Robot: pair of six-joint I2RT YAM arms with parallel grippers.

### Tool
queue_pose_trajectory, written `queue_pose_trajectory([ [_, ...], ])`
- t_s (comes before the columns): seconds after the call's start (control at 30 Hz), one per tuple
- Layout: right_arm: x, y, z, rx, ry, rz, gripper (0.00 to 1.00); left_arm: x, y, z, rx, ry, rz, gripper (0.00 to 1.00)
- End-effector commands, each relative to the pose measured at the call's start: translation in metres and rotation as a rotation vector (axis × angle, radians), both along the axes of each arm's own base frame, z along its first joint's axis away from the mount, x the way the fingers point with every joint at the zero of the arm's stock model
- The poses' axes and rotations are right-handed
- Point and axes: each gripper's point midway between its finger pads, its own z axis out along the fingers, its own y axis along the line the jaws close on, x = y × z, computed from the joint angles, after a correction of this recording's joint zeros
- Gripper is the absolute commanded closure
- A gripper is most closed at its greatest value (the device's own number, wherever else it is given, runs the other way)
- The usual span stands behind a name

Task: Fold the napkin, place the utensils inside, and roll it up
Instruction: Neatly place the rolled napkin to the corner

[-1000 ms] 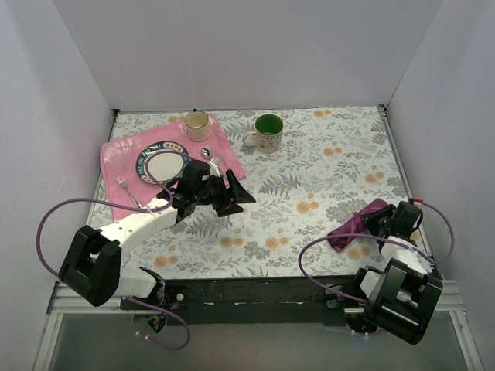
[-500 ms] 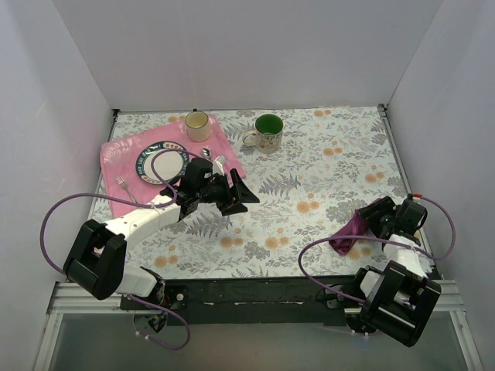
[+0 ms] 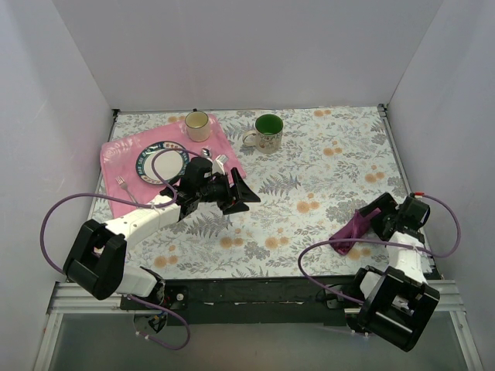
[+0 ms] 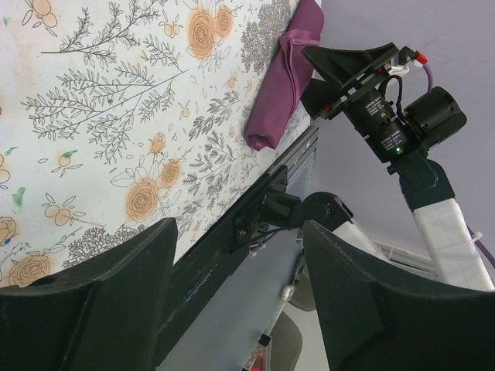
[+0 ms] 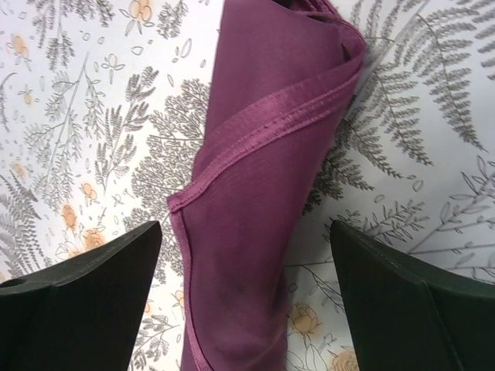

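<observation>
Right wrist view gives us the napkin (image 5: 255,193), a creased purple-magenta bundle near the front right edge of the bench (image 5: 93,116). Our right tool (image 5: 246,229) straddles it, jaws wide. The left tool (image 3: 244,195) hovers mid-bench, parted and empty.

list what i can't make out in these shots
- spoon: top view, only its bowl end shows; the left arm seems to cover the handle
- napkin: right wrist view, both ends cut off by the frame edges; folds hide whatever is inside
- fork: top view, too small to see its tines clearly
</observation>
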Motion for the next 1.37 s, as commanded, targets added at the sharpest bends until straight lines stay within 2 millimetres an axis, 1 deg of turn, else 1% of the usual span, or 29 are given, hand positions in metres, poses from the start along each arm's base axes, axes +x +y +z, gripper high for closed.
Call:
queue_pose_trajectory([
  [0.0, -0.021, 0.000, -0.002, -0.015, 0.090, -0.013, 0.01, 0.002, -0.004, 0.010, -0.024, -0.037, -0.035, 0.34],
  [0.07, -0.017, -0.007, 0.012, -0.045, 0.084, -0.036, 0.01, 0.001, -0.005, 0.010, -0.026, -0.041, -0.046, 0.34],
  [0.17, -0.019, -0.012, 0.026, -0.091, 0.117, -0.050, 0.01, 0.000, -0.006, 0.011, -0.025, -0.056, -0.063, 0.31],
  [0.2, -0.014, -0.016, 0.041, -0.127, 0.100, -0.055, 0.01, 0.000, -0.006, 0.011, -0.023, -0.061, -0.066, 0.29],
  [0.27, -0.017, -0.022, 0.055, -0.206, 0.136, -0.060, 0.01, 0.000, -0.008, 0.014, -0.024, -0.077, -0.077, 0.27],
  [0.3, -0.010, -0.026, 0.078, -0.252, 0.099, -0.061, 0.01, 0.000, -0.010, 0.018, -0.028, -0.088, -0.081, 0.26],
  [0.37, -0.009, -0.021, 0.095, -0.334, 0.108, -0.033, 0.01, -0.002, -0.013, 0.020, -0.025, -0.098, -0.098, 0.25],
  [0.4, -0.001, -0.020, 0.121, -0.369, 0.063, -0.026, 0.01, -0.002, -0.015, 0.024, -0.026, -0.102, -0.102, 0.24],
  [0.5, 0.013, 0.014, 0.144, -0.420, 0.042, 0.114, 0.01, -0.004, -0.018, 0.037, -0.031, -0.123, -0.117, 0.23],
  [0.53, 0.025, 0.045, 0.168, -0.427, -0.030, 0.224, 0.01, 0.000, -0.020, 0.048, -0.034, -0.155, -0.108, 0.22],
  [0.6, 0.035, 0.076, 0.176, -0.442, -0.023, 0.364, 0.01, -0.002, -0.017, 0.065, -0.028, -0.193, -0.107, 0.21],
  [0.63, 0.037, 0.105, 0.187, -0.472, -0.047, 0.464, 0.01, 0.002, -0.017, 0.080, -0.032, -0.231, -0.098, 0.19],
  [0.67, 0.047, 0.120, 0.209, -0.496, -0.069, 0.499, 0.01, 0.002, -0.015, 0.090, -0.031, -0.254, -0.096, 0.18],
  [0.7, 0.038, 0.126, 0.216, -0.522, -0.035, 0.531, 0.01, -0.002, -0.011, 0.100, -0.020, -0.279, -0.099, 0.16],
  [0.73, 0.036, 0.140, 0.227, -0.544, -0.053, 0.573, 0.01, -0.002, -0.008, 0.110, -0.018, -0.307, -0.093, 0.15],
  [0.77, 0.039, 0.149, 0.253, -0.537, -0.107, 0.585, 0.01, 0.002, -0.006, 0.132, -0.022, -0.361, -0.064, 0.11],
  [0.83, 0.037, 0.159, 0.275, -0.518, -0.174, 0.645, 0.01, -0.001, 0.005, 0.158, -0.011, -0.427, -0.036, 0.08],
  [0.87, 0.033, 0.159, 0.291, -0.508, -0.221, 0.644, 0.01, 0.000, 0.008, 0.183, -0.026, -0.479, -0.014, 0.07],
  [0.9, 0.032, 0.160, 0.307, -0.511, -0.277, 0.658, 0.01, 0.002, 0.014, 0.194, -0.010, -0.507, 0.022, 0.04],
  [0.93, 0.031, 0.169, 0.322, -0.488, -0.348, 0.690, 0.01, -0.001, 0.020, 0.211, -0.021, -0.553, 0.040, 0.03],
  [0.97, 0.024, 0.170, 0.339, -0.473, -0.425, 0.699, 0.01, -0.001, 0.023, 0.223, -0.029, -0.582, 0.058, 0.02],
  [1.0, 0.022, 0.171, 0.347, -0.467, -0.471, 0.704, 0.01, 0.001, 0.028, 0.240, -0.041, -0.623, 0.098, 0.02],
  [1.03, 0.022, 0.173, 0.360, -0.466, -0.543, 0.699, 0.01, -0.002, 0.033, 0.251, -0.053, -0.652, 0.115, 0.02],
  [1.07, 0.013, 0.168, 0.375, -0.464, -0.616, 0.680, 0.01, -0.002, 0.035, 0.258, -0.062, -0.671, 0.131, 0.02],
  [1.1, 0.012, 0.167, 0.367, -0.465, -0.619, 0.678, 0.01, -0.001, 0.037, 0.267, -0.076, -0.694, 0.146, 0.02],
  [1.17, 0.003, 0.162, 0.378, -0.455, -0.693, 0.654, 0.01, 0.000, 0.037, 0.270, -0.085, -0.691, 0.159, 0.02],
  [1.23, 0.000, 0.154, 0.377, -0.470, -0.673, 0.625, 0.01, 0.003, 0.036, 0.273, -0.091, -0.688, 0.168, 0.02],
  [1.27, -0.003, 0.151, 0.370, -0.486, -0.637, 0.638, 0.01, 0.004, 0.036, 0.272, -0.095, -0.679, 0.174, 0.02],
  [1.33, -0.007, 0.147, 0.372, -0.508, -0.656, 0.641, 0.01, 0.005, 0.035, 0.272, -0.102, -0.676, 0.180, 0.02],
])
